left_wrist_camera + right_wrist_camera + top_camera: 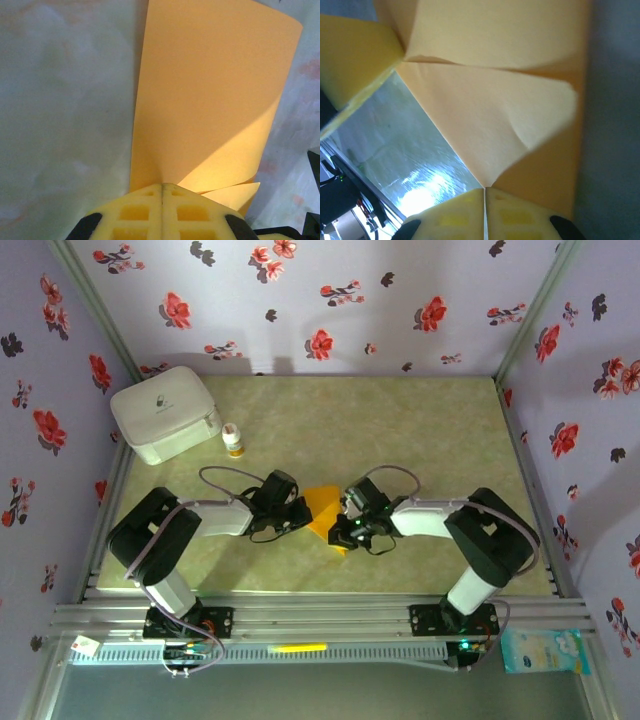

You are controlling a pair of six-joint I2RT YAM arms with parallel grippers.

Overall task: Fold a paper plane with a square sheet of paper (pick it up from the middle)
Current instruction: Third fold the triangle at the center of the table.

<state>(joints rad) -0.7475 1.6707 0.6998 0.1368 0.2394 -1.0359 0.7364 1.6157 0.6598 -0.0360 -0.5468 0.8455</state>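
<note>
Near edge: both arms reach inward from their bases and meet over the middle of the pale green marbled desk (420, 430).
Left fingers (132, 215): the yellow pads are pressed together, pinching an edge of the thin bright orange square sheet of paper (322, 508). In the left wrist view the sheet fans up and away from the seam between the pads.
Right fingers (520, 216): drawn together with only a hairline seam, nipping a folded point of the same sheet from the opposite side.
Paper, place: held between the 2 arms at mid-desk. Its lower tip is near or on the desk, and I cannot tell which.
Paper, shape: no longer a flat square. The right wrist view shows at least 2 overlapping flaps with creases running to a point. The left wrist view shows a broad, gently curved panel with a second layer peeking out beneath.
Done, by my reading: the sheet is picked up and some early folds are in.
Left, by my reading: no narrow dart with a centre ridge yet, so further folds and the wings appear to remain.
Far left: a white rounded plastic case (165, 412) and a small white bottle with an orange label (233, 440), well apart from the work.
</note>
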